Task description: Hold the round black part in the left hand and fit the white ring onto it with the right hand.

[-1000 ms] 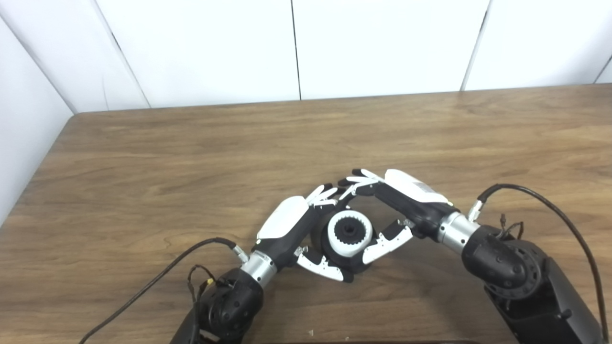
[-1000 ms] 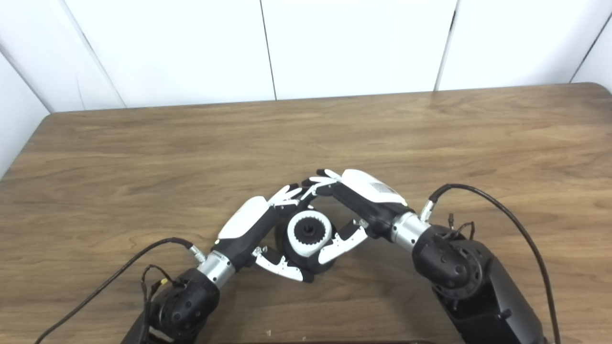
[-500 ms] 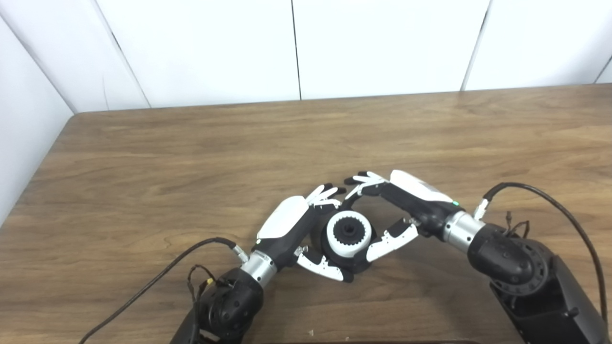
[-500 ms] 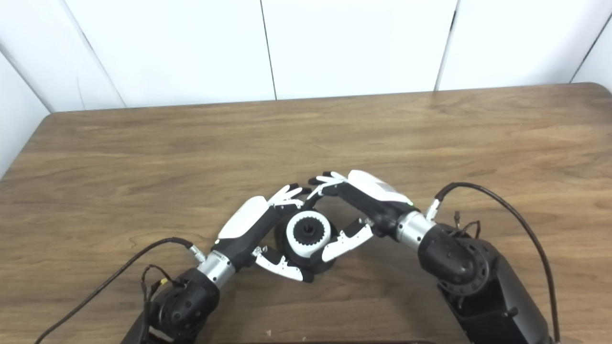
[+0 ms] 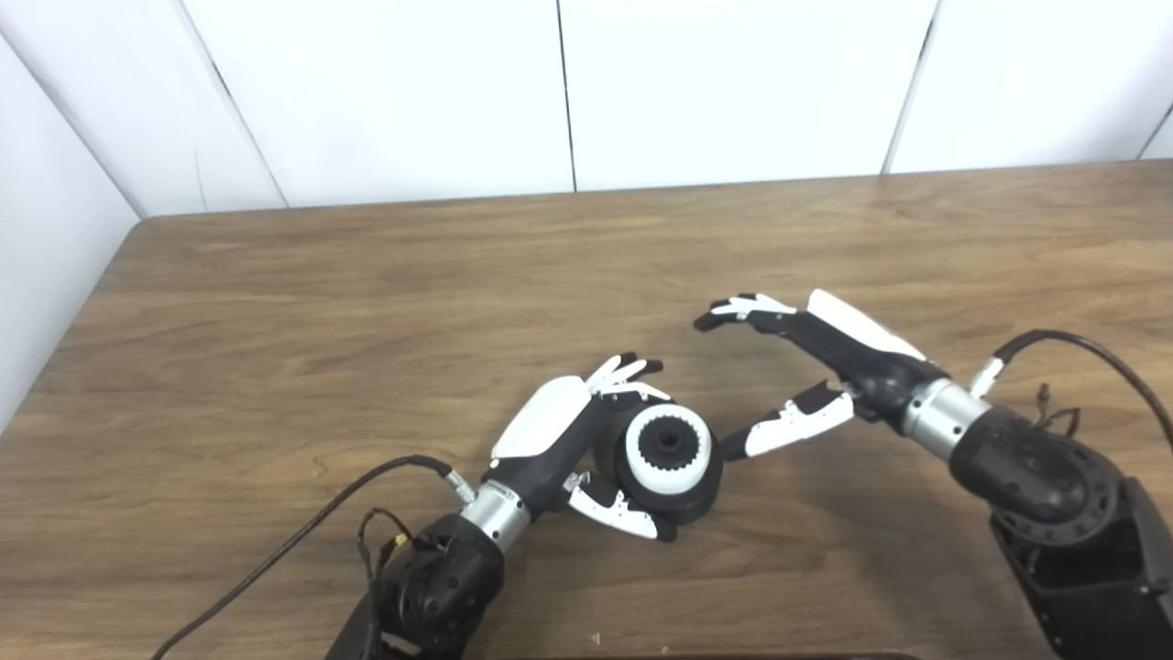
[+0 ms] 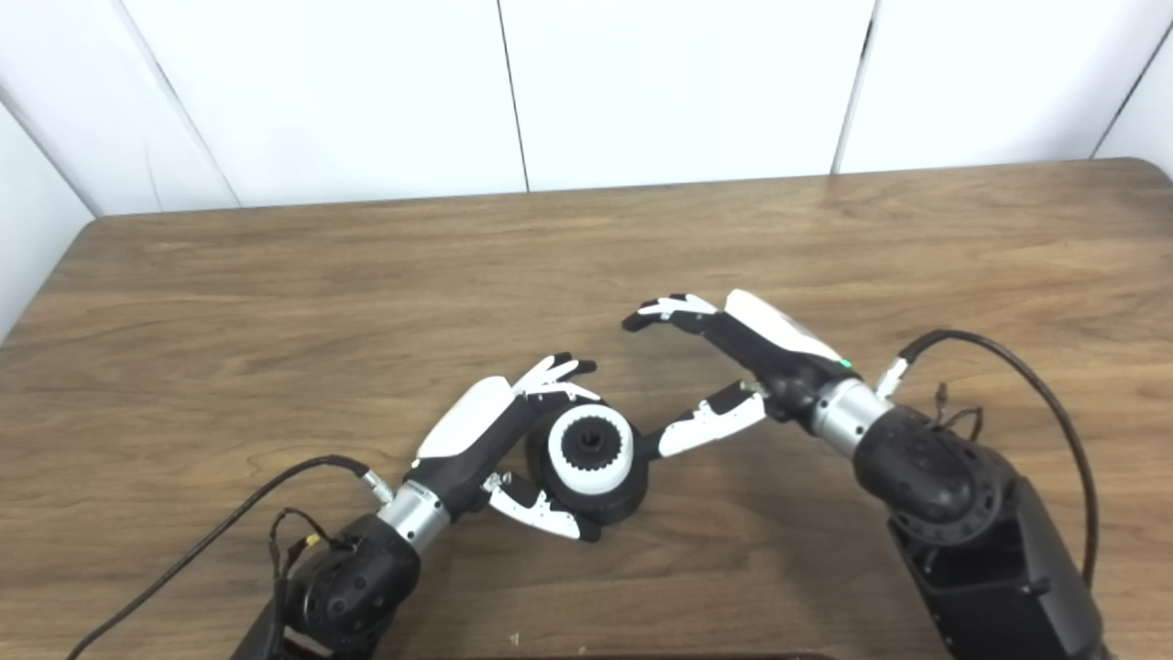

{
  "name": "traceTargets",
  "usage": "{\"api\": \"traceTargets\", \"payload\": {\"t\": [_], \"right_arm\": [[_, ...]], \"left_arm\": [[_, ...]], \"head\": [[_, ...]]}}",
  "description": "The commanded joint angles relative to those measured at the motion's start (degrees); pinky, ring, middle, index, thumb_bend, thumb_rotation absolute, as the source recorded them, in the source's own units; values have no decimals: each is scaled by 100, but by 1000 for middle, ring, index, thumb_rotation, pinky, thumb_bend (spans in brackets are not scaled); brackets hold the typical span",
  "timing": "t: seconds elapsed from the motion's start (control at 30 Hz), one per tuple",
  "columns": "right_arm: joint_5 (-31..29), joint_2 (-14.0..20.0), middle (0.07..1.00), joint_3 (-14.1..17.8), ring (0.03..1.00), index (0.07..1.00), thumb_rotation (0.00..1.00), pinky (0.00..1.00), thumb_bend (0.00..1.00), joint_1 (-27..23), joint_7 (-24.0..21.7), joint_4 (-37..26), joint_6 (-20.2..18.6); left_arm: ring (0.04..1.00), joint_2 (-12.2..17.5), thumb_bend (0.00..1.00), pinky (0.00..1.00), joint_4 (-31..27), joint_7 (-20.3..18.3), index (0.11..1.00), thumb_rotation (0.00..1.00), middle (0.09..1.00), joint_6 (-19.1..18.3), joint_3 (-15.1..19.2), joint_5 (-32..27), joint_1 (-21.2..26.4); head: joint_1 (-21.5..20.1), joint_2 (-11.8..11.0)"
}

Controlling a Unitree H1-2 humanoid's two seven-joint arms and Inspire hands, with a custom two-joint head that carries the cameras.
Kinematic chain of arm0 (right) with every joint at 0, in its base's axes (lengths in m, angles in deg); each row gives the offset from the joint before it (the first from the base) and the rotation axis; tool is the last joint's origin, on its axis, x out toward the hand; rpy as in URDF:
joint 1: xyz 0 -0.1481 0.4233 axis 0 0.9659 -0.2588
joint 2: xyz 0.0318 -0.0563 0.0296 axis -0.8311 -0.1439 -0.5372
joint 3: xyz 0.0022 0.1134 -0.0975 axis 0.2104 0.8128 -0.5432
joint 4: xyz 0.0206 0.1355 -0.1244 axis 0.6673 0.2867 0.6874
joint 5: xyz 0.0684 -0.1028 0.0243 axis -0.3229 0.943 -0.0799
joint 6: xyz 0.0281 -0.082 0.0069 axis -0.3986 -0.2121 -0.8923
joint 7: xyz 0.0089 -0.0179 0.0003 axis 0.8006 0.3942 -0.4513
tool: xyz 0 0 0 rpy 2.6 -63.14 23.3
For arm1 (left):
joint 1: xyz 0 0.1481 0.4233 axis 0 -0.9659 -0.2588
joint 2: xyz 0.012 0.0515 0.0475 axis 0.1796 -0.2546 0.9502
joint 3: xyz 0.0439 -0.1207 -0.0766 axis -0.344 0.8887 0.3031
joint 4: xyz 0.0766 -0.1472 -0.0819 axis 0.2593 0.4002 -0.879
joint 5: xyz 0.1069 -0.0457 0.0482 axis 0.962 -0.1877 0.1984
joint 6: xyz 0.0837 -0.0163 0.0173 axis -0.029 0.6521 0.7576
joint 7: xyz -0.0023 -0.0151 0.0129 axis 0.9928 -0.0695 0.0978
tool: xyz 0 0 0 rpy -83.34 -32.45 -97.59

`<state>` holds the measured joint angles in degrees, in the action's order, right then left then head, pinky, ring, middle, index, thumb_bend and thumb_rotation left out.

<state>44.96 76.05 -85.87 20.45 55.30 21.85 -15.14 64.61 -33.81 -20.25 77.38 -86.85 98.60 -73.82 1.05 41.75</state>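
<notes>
two hands are in view, and we place everything relative to the round black part (image 5: 667,467), which rests on the wooden surface (image 5: 367,302) near its front edge. our left hand (image 5: 573,431) wraps the part from its left, fingers (image 5: 628,371) curled over its far side and the thumb under its near side, so we judge it is holding the part. the white ring (image 5: 668,446) already sits on top of the part, toothed bore facing up, and looks seated flush, though we cannot confirm it is fully home. our right hand (image 5: 806,367) hangs to the right of the part and a little behind it, spread wide and holding nothing; its thumb tip comes close to the part's right side, and we cannot tell if it touches.

we judge both pieces to be rigid moulded plastic, light, with smooth outer walls that could slip under a loose pinch. the part is best gripped around its broad black rim, as now. the ring should be taken by its outer edge or pressed evenly on its flat top face, never levered from one side, or it may cock and jam
</notes>
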Motion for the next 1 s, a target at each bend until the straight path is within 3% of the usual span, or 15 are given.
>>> {"api": "traceTargets", "payload": {"t": [0.0,0.23,0.53,0.7,0.97], "right_arm": [[-75,93,916,131,964,834,454,886,1000,-196,194,-159,158],[-478,44,935,480,957,861,498,897,1000,-38,349,1,83],[-786,53,939,721,934,885,493,844,1000,56,634,222,186],[-958,83,942,831,948,881,458,881,1000,82,717,294,162],[-1102,92,949,943,961,862,441,917,1000,127,764,282,73]], "left_arm": [[1000,141,855,910,99,-230,665,208,943,-224,10,9,-88],[988,211,859,922,82,-226,703,210,926,-246,125,-55,-103],[977,406,975,893,61,-326,794,261,925,-294,342,-191,-52],[996,567,1000,928,112,-491,861,276,937,-311,504,-367,26],[1000,807,1000,960,28,-863,941,253,962,-648,696,-544,180]], "head": [[2,2],[-21,-16],[-43,-39],[-37,-52],[-3,-63]]}}
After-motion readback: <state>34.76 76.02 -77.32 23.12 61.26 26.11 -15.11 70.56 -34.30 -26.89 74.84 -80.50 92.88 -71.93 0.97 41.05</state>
